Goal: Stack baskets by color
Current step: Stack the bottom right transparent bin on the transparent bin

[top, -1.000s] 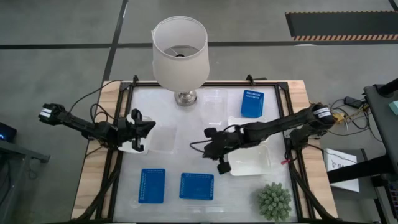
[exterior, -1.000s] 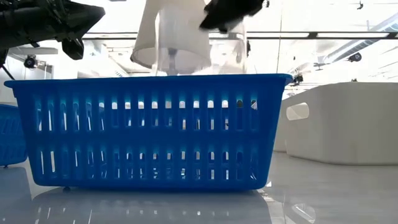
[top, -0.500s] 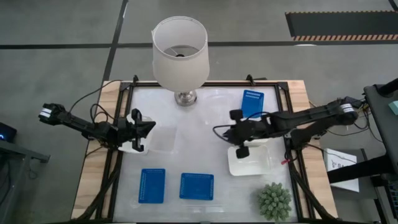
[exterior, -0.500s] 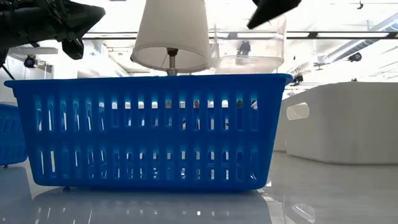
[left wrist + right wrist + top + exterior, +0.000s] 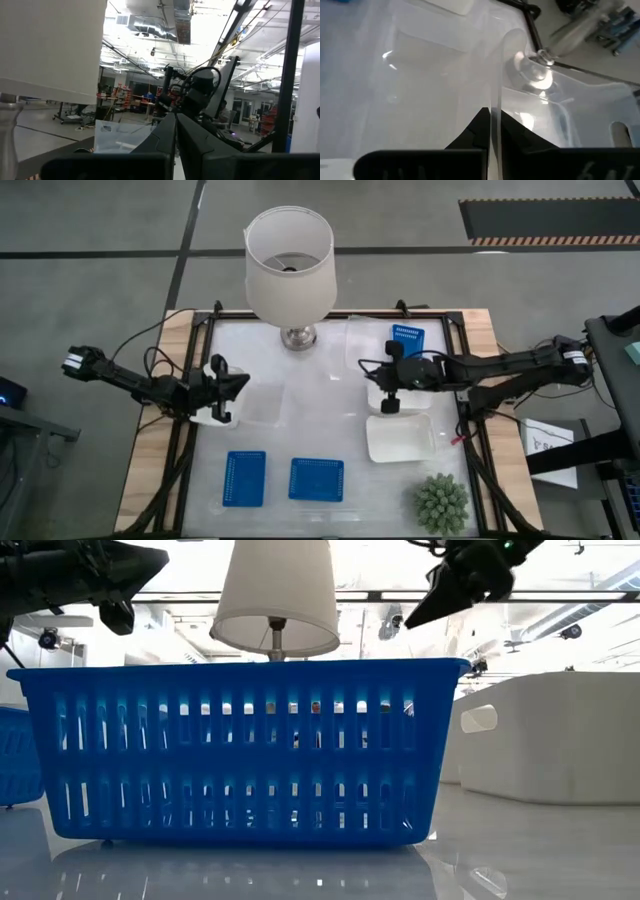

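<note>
Counting three blue baskets [image 5: 405, 346], three white baskets [image 5: 400, 438], my right gripper [image 5: 491, 131] pinching a clear basket [image 5: 445, 70]. My left gripper [image 5: 222, 391] stays clenched, empty.

Right in front of you a bright blue slotted basket [image 5: 235, 750] stands upright on the glossy white table [image 5: 520, 850], filling most of the picture. The edge of a second blue basket [image 5: 18, 758] shows at far left. To the right, farther back, sits a white basket [image 5: 555, 735] with a handle cutout. Behind, a white lampshade [image 5: 277, 595] rises on its metal stem. A dark left arm [image 5: 75, 575] hangs at upper left, and the right gripper [image 5: 465, 575] at upper right; you cannot make out its fingers from here
</note>
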### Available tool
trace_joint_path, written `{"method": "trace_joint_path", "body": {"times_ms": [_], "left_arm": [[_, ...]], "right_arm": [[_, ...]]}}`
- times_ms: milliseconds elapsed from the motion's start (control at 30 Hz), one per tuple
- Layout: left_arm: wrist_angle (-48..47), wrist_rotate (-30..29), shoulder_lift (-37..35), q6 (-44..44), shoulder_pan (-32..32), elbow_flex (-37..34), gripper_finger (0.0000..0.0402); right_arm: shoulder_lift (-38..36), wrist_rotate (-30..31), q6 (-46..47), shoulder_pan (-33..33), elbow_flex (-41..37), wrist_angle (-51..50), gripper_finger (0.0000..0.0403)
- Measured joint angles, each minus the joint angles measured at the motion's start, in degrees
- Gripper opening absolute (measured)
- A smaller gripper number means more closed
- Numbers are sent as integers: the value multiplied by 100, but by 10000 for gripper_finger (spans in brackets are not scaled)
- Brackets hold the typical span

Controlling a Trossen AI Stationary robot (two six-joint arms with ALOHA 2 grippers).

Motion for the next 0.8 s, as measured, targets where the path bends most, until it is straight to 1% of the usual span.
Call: {"method": "trace_joint_path", "body": {"times_ms": [133,333,533,800], "left_arm": [[-2,-123,4,2,1,0,0],[0,-152,-7,1,2,0,0],[0,-253,4,2,2,0,0],[2,-253,4,2,2,0,0]], "right_arm": [[169,-4,-193,-262,-10,214,9],[561,-10,-427,-552,188,217,9],[865,-24,-617,-712,348,219,9],[1040,-55,-751,-853,462,333,9]]}}
